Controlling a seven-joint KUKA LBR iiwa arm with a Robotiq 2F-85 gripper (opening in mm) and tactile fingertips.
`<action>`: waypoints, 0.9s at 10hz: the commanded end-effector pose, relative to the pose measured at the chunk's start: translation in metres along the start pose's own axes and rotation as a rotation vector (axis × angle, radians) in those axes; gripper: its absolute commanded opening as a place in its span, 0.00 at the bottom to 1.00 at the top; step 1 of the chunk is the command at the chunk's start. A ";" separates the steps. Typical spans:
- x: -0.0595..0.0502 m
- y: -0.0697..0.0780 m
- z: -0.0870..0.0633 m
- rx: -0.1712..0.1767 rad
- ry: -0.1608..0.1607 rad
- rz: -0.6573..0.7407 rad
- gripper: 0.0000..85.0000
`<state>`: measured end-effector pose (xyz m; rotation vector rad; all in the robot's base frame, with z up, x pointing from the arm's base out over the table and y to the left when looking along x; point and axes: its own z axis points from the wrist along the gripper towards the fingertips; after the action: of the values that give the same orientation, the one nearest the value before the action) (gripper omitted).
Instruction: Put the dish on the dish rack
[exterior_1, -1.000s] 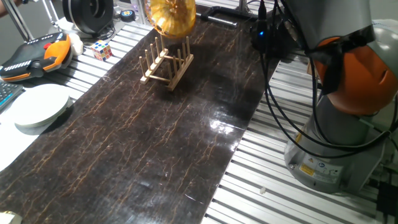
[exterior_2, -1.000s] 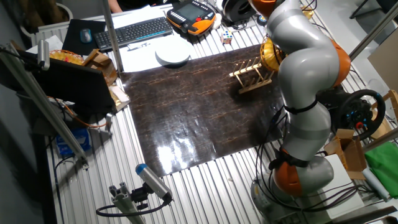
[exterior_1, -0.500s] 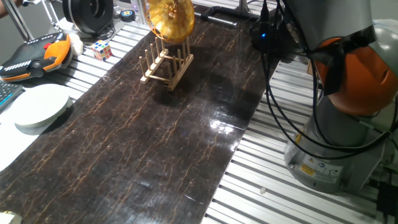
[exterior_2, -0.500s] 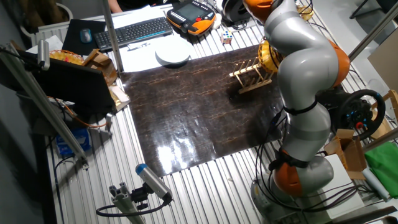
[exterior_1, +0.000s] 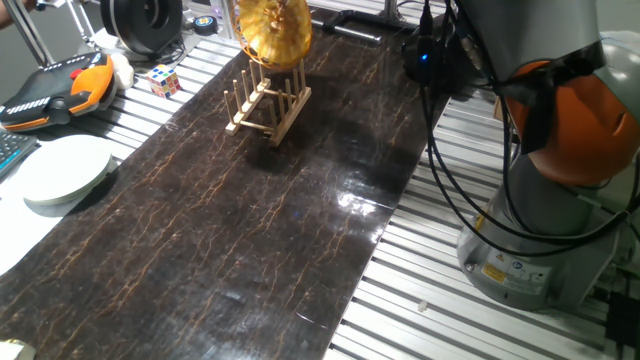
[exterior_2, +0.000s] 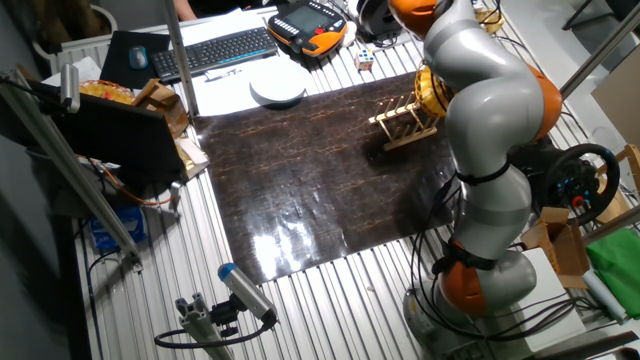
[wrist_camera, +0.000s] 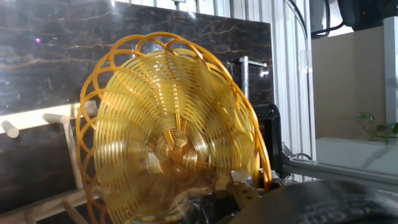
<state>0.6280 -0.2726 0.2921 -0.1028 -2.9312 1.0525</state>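
The dish (exterior_1: 272, 30) is a yellow-orange woven basket dish held on edge, its lower rim at the tops of the pegs at the far end of the dish rack (exterior_1: 266, 104). In the hand view the dish (wrist_camera: 168, 137) fills about half the frame's width, and my gripper (wrist_camera: 217, 190) is shut on its lower rim. The rack's pegs (wrist_camera: 37, 121) show to its left. In the other fixed view the dish (exterior_2: 430, 88) is partly hidden behind my arm, beside the rack (exterior_2: 405, 122). The gripper itself is out of both fixed views.
A white plate (exterior_1: 65, 170) lies at the left of the dark mat (exterior_1: 250, 230). A Rubik's cube (exterior_1: 165, 80) and an orange-black pendant (exterior_1: 55, 90) lie behind it. The robot's base (exterior_1: 550, 190) and hanging cables (exterior_1: 450, 140) stand on the right.
The dish has shifted slightly left, closer over the rack's pegs, in the first half second. It has hardly moved since.
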 end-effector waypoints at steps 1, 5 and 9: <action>0.000 0.001 0.000 0.002 0.000 0.002 0.02; 0.003 0.008 -0.005 0.046 -0.006 0.010 0.02; 0.010 0.008 -0.011 0.110 -0.025 0.012 0.02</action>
<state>0.6186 -0.2582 0.2956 -0.1053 -2.8907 1.2226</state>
